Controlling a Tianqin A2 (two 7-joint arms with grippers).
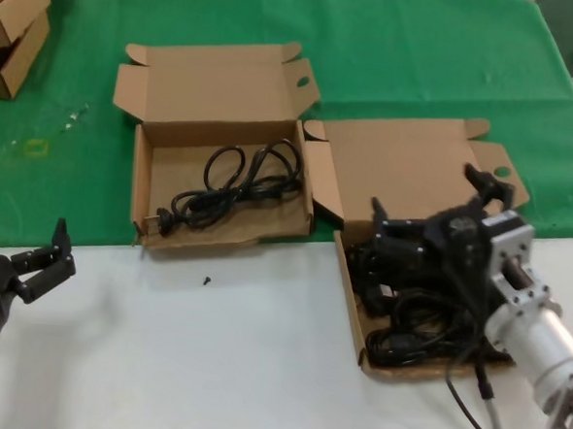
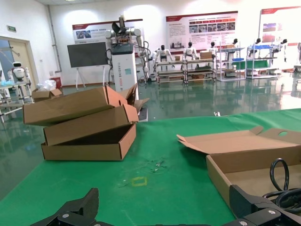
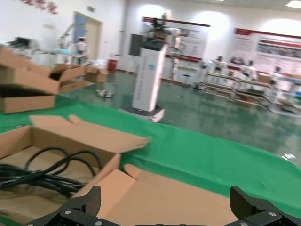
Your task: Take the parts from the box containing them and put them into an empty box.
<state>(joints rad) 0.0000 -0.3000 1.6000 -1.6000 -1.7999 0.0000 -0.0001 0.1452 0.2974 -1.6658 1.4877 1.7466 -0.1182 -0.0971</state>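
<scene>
The box containing the parts [image 1: 351,306] lies at the right with its lid [image 1: 396,168] folded back, and several black coiled cords [image 1: 421,325] are piled in it. My right gripper [image 1: 431,199] hangs open just over the back of that pile. Nothing is between its fingers, and in the right wrist view the gripper [image 3: 169,209] looks out over the tan lid [image 3: 164,197]. The second mailer box [image 1: 141,181], to the left, holds one coiled cord [image 1: 235,182]. My left gripper [image 1: 48,258] waits open at the near left, off that box's front corner; the left wrist view shows this gripper [image 2: 164,214] empty.
Smaller brown cartons [image 1: 16,28] are stacked at the far left on the green cloth [image 1: 423,58]. A yellow square mark [image 1: 36,147] is on the cloth. A small black bit [image 1: 206,281] lies on the white table. My own black cable [image 1: 480,392] hangs by the right arm.
</scene>
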